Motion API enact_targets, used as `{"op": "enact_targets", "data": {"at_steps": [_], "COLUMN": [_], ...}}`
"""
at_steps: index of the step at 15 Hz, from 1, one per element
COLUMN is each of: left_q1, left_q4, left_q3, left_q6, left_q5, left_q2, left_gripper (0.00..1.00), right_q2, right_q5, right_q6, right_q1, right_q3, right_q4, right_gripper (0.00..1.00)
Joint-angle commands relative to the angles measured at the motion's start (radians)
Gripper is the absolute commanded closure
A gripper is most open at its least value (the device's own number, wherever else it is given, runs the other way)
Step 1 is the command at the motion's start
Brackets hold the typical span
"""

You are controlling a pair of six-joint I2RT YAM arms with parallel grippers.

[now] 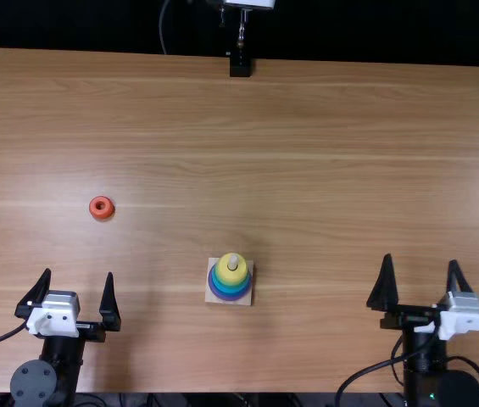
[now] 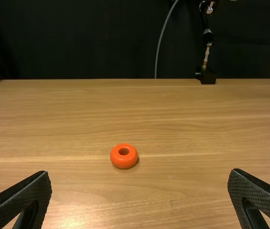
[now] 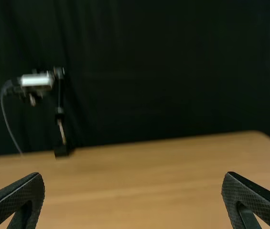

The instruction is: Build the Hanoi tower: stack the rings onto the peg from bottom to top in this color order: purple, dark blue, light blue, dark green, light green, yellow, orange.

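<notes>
In the top view my left gripper [image 1: 80,292] stands open at the lower left, its fingers toward the far edge. Beyond it on the table lies the orange ring [image 1: 101,207]. Near the middle, rings are stacked around the peg [image 1: 233,261] of a square wooden base [image 1: 213,297]; the yellow ring [image 1: 231,273] is on top, with blue and purple edges below. My right gripper [image 1: 419,284] is open at the lower right. The left wrist view has the orange ring [image 2: 124,156] beyond my open left gripper [image 2: 139,198]. In the right wrist view, my right gripper [image 3: 133,200] holds nothing.
A small black stand [image 1: 240,66] with a mounted device is at the table's far edge. Cables hang beside both arms. The wooden table [image 1: 349,127] stretches between the stacked rings and its far edge.
</notes>
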Motion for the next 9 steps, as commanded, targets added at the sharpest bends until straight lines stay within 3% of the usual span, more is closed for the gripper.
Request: {"op": "enact_targets", "data": {"at_steps": [1,3,6,9], "left_q1": [0.010,0.010,0.010,0.010], "left_q4": [-0.004,-0.004,-0.004,-0.004], "left_q3": [-0.032,-0.032,-0.032,-0.032], "left_q6": [0.012,0.012,0.012,0.012], "left_q5": [0.007,0.007,0.007,0.009], "left_q2": [-0.012,-0.012,-0.012,-0.012], "left_gripper": [0.00,0.00,0.00,0.00], "right_q2": [-0.069,-0.187,-0.196,-0.196], "right_q5": [0.002,0.000,-0.002,-0.018], "right_q6": [0.001,0.002,-0.005,-0.007], "right_q1": [-0.010,-0.011,-0.030,-0.030], "right_q3": [-0.087,-0.167,-0.199,-0.200], "right_q4": [0.002,-0.007,-0.018,-0.147], "right_gripper": [0.00,0.00,0.00,0.00]}}
